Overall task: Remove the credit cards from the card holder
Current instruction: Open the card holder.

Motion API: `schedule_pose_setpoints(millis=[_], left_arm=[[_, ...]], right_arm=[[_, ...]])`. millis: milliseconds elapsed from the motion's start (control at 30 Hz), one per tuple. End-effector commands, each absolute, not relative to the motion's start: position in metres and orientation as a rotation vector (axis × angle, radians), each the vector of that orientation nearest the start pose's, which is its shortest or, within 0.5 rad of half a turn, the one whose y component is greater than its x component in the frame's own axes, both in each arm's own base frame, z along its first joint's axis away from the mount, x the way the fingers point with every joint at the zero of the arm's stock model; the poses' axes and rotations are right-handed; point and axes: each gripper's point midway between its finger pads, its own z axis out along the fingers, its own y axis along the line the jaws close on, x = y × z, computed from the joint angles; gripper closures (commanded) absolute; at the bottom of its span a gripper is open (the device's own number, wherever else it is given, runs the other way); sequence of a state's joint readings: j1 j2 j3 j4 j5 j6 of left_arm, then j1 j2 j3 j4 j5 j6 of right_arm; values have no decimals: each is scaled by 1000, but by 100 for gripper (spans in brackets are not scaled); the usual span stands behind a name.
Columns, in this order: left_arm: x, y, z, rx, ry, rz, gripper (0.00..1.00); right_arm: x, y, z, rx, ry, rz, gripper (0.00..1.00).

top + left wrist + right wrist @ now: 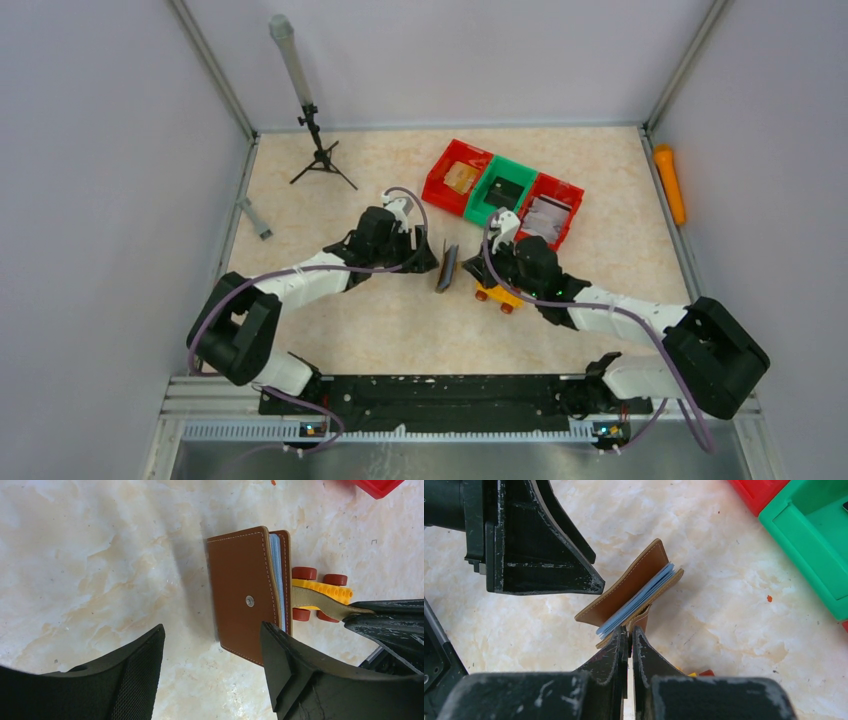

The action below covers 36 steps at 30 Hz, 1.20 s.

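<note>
Both jaws by card holder (245,592): right clamped on its strap (317,601); left agape, holder just ahead, long axis pointing away.

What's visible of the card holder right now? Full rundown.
The card holder is a brown, leather-looking folding wallet with pale edge stitching and a metal snap stud on its outer face. It stands on edge on the marbled table, its covers slightly apart, showing stacked blue-grey inner pockets. Its tan closure strap is pinched in the shut right gripper. The open left gripper brackets it; contact is unclear. No card sticks out. A toy car sits just behind.
</note>
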State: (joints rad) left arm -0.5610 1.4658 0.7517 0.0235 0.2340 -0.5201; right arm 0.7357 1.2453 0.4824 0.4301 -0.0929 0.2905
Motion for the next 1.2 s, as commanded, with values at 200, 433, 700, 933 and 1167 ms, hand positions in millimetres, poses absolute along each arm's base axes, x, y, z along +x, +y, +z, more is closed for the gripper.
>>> schedule_pose_setpoints(millis=[200,433,700,933,1167], left_arm=[[287,-271,112,273,2252,-945,29],[278,-272,131,325,2123,-1012,12],[276,-290,105,421,2250,-890,1],[291,-274,81,354,2377,-649,15],[298,-259,67,258,2453,-568,42]], right_arm=[[275,282,127,-483,1917,756,100],[270,289,130,-513,1901,803,100],[265,291,137,-523,1871,839,100],[266,289,139,-512,1863,834,100],[275,277,135,-443,1891,753,100]])
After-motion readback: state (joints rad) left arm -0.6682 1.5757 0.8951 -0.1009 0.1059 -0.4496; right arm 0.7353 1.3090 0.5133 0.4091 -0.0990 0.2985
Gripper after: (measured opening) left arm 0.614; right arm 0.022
